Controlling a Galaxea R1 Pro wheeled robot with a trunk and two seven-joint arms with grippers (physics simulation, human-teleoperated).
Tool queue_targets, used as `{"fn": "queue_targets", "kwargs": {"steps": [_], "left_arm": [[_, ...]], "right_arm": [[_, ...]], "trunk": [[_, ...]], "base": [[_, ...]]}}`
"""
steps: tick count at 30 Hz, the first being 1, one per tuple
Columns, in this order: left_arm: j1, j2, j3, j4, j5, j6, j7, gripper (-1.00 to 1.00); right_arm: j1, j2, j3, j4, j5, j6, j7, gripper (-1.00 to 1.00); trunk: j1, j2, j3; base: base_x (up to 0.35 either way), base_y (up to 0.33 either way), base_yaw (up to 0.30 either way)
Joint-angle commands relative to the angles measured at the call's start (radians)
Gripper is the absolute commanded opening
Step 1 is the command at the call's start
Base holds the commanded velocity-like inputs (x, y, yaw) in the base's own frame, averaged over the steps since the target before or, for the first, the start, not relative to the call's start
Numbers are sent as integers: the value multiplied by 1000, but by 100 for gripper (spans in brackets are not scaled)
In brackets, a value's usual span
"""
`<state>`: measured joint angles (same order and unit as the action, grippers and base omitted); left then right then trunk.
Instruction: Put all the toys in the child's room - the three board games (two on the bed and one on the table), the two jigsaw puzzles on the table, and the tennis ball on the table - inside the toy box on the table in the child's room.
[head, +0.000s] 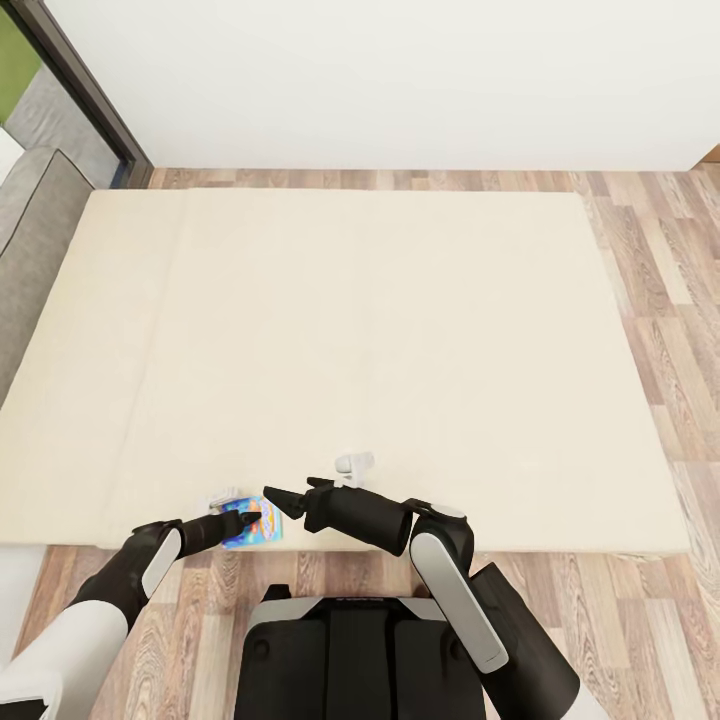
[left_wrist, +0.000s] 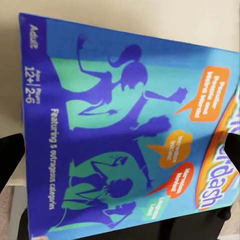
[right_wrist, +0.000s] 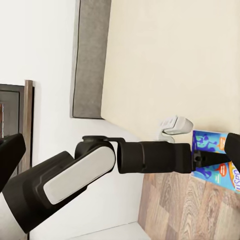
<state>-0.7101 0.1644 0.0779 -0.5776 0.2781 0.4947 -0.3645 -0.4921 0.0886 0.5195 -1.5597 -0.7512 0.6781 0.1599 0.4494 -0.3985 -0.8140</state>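
Note:
One board game (head: 256, 531), a flat blue box with purple silhouettes and orange speech bubbles, lies at the bed's (head: 380, 340) near edge. In the left wrist view the board game (left_wrist: 125, 125) is very close, its printed face towards the camera. My left gripper (head: 245, 518) hovers just over the box, its dark fingers (left_wrist: 11, 160) spread wide and open. The right wrist view shows the left gripper (right_wrist: 210, 159) reaching across the box (right_wrist: 217, 172). My right gripper (head: 272, 497) is open and empty, pointing at the left one from close by. The table and toy box are out of view.
The cream mattress stretches away to a white wall (head: 400, 80). Wood-plank floor (head: 660, 300) runs along the bed's right side and in front of it. A grey padded edge (head: 30, 250) and a dark doorway (head: 70, 90) stand at the left. My base (head: 350, 650) is against the near edge.

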Motion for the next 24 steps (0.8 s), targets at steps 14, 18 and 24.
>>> {"fn": "queue_targets", "kwargs": {"steps": [14,18,24], "left_arm": [[0,0,3,-1,6,8,-2,100],[0,0,3,-1,6,8,-2,100],[0,0,3,-1,6,8,-2,100]], "right_arm": [[0,0,0,0,3,5,3,100],[0,0,0,0,3,6,3,100],[0,0,0,0,3,6,3,100]], "trunk": [[1,-1,4],[1,-1,4],[1,-1,4]], "base": [[0,0,0],[0,0,0],[0,0,0]]}}
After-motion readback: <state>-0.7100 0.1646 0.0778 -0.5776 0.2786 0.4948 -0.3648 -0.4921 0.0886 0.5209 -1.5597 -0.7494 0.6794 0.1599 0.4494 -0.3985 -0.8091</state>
